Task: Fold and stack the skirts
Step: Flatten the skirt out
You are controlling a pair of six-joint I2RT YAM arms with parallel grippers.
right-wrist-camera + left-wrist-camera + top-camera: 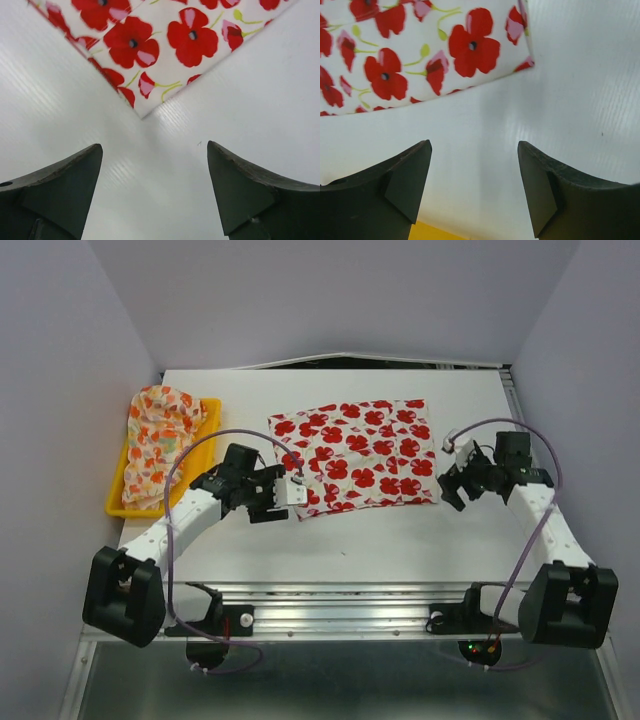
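Note:
The white skirt with large red flowers (360,453) lies folded flat in the middle of the table. Its edge shows in the left wrist view (420,55) and its corner in the right wrist view (150,45). The cream skirt with orange, red and green print (158,440) lies crumpled in the yellow tray (205,445) at the left. My left gripper (287,492) hovers open at the flowered skirt's near left corner, nothing between its fingers (405,185). My right gripper (450,485) stands open just off the skirt's near right corner, fingers (65,190) empty.
The white table (400,535) ends at a metal rail along the near edge. Grey walls close in on the left, right and back. Purple cables loop over both arms.

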